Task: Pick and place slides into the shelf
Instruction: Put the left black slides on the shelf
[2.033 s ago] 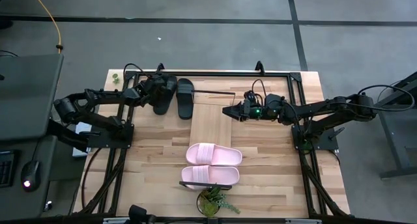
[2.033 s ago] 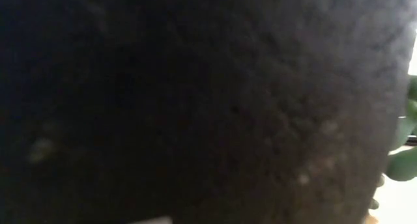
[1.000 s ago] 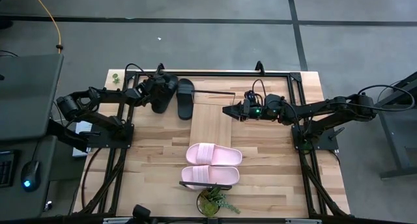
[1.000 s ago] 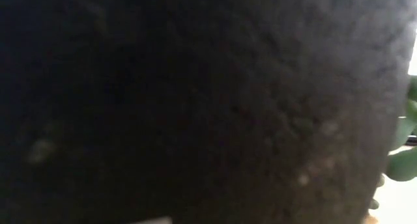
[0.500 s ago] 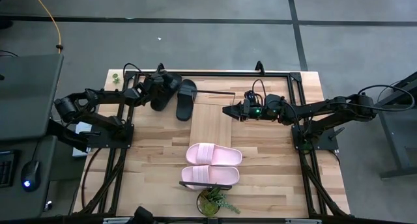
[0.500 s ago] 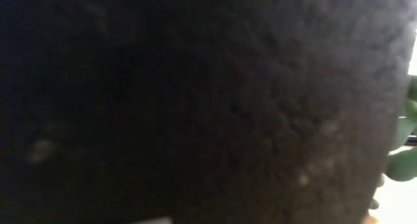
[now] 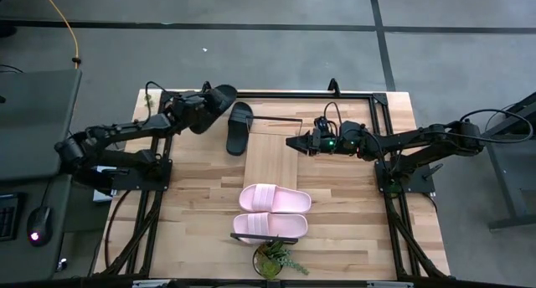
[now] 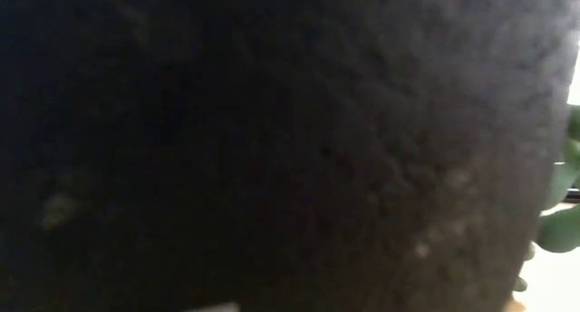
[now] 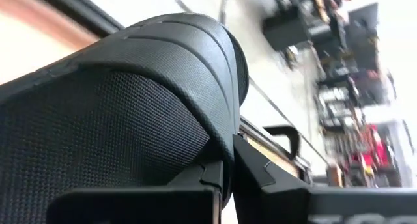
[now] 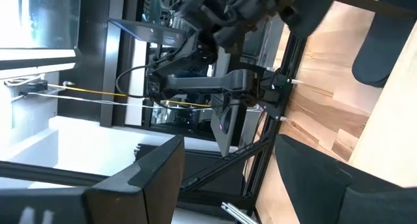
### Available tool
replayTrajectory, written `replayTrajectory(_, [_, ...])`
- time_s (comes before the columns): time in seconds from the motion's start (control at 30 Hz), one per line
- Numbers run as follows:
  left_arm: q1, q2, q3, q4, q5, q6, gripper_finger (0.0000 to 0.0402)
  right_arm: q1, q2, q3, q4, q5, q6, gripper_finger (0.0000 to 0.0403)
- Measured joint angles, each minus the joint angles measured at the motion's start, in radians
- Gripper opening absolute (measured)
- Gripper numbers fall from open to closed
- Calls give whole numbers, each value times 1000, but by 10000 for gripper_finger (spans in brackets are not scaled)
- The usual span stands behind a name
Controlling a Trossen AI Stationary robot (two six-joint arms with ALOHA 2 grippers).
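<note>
Above the butcher-block table, left end effector grips a black slide (right end effector waits open).

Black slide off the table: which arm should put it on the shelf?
Left, probably. The left gripper already holds one black slide at the table's far left corner, close to the shelf. The right gripper hovers empty over the shelf's far end, jaws open. The other black slide lies on the table.
</note>
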Motion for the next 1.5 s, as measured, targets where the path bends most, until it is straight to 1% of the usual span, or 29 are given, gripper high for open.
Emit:
replayTrajectory(0.33, [0, -201, 0, -7, 110, 166, 1, -2, 0, 0, -19, -1, -16, 231])
replayTrajectory(0.43, [0, -247, 0, -23, 181, 206, 1, -3, 0, 0, -26, -2, -16, 231])
replayTrajectory(0.53, [0, -275, 0, -28, 291, 236, 1, -3, 0, 0, -28, -2, -19, 231])
replayTrajectory(0.63, [-1, -292, 0, -30, 383, 247, 1, -13, 0, 0, -35, -10, -19, 231])
replayTrajectory(0.83, [-1, -317, 0, -26, 475, 248, 0, -47, 0, 0, -13, -16, -18, 231])
replayTrajectory(0.93, [-1, -324, 5, -27, 540, 248, 0, -66, 0, 0, 0, -20, -16, 231])
replayTrajectory(1.07, [-1, -325, 51, -29, 645, 255, 0, -82, 0, 0, 20, -25, -16, 231])
replayTrajectory(1.2, [-1, -326, 124, -36, 708, 287, 0, -94, 0, 0, 33, -26, -19, 231])
replayTrajectory(1.27, [-1, -327, 167, -81, 725, 308, 0, -100, 0, 0, 44, -27, -24, 231])
replayTrajectory(1.37, [-1, -326, 220, -210, 731, 336, 0, -109, 0, 0, 80, -27, -55, 231])
replayTrajectory(1.5, [-14, -327, 245, -298, 781, 362, 0, -126, -1, 0, 153, -25, -89, 231])
